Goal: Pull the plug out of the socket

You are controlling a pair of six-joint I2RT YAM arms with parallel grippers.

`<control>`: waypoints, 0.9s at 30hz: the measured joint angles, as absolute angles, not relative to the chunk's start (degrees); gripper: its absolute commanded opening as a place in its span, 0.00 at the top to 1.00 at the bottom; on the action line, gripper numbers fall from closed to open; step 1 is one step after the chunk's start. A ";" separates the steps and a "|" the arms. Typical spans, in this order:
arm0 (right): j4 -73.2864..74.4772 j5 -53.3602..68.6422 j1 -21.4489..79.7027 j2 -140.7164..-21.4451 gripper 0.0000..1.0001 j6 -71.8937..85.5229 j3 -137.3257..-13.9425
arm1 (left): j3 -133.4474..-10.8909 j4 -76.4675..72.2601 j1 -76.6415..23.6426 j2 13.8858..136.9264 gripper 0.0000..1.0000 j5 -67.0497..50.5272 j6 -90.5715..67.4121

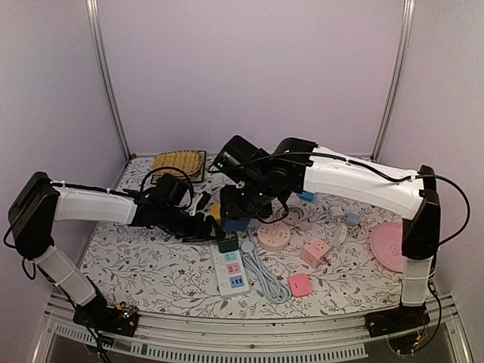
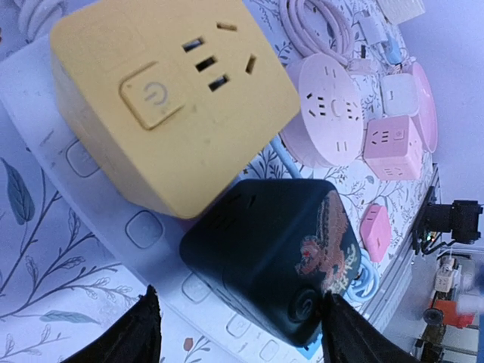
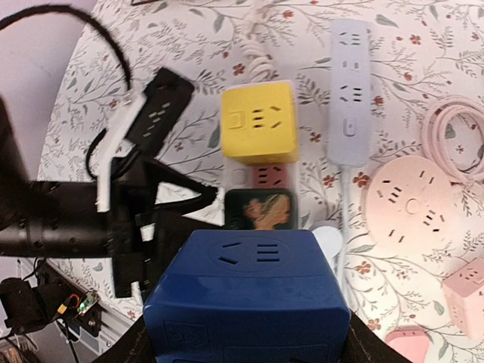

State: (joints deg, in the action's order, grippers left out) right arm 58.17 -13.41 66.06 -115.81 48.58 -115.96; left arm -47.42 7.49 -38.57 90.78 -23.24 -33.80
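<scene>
The flowered table (image 1: pixel 151 265) fills the lower half of the top view. Both arms reach over it toward the centre. The right arm (image 1: pixel 355 181) stretches in from the right edge and bends down at the wrist. The left arm (image 1: pixel 91 204) lies low and nearly level, coming in from the left.

A white power strip (image 1: pixel 231 276) sits in the middle of the frame, running toward the bottom edge. The plug in play looks to be the blue cube (image 3: pixel 249 295), which fills the bottom centre of the right wrist view. The right gripper (image 3: pixel 248 344) pinches it from both sides.

This looks like the moment after the pull. The cube's prongs are already out. The next move probably calls for carrying the cube away from the strip and letting it go.

Above the blue cube in that view, a dark cube (image 3: pixel 261 210) and then a yellow cube (image 3: pixel 257 121) sit on the strip. The left gripper (image 2: pixel 240 295) is spread wide on either side of the dark cube without touching it. It seems placed to hold the strip down.
</scene>
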 measured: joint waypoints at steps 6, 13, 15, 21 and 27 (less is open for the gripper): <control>52.03 -11.62 56.93 -106.76 0.96 48.56 -101.27 | -51.88 15.73 -38.61 90.78 0.28 -21.54 -31.81; 42.61 -6.66 42.63 -96.51 0.96 47.35 -86.56 | -58.81 22.39 -38.61 90.43 0.28 -19.53 -30.44; 40.27 -4.01 37.23 -95.22 0.96 46.30 -83.94 | -60.58 23.49 -38.57 89.80 0.28 -18.46 -30.20; 34.57 3.22 21.65 -96.73 0.96 42.22 -82.76 | -64.36 25.71 -37.78 88.49 0.28 -15.92 -30.26; 30.65 10.22 10.85 -105.78 0.95 39.59 -86.08 | -64.73 27.29 -36.25 88.20 0.28 -13.82 -31.75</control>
State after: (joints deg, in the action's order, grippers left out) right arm 30.65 10.22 10.85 -105.78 39.59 -86.08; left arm -64.73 27.29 -36.25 88.20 -13.82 -31.75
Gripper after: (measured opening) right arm 0.617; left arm 0.721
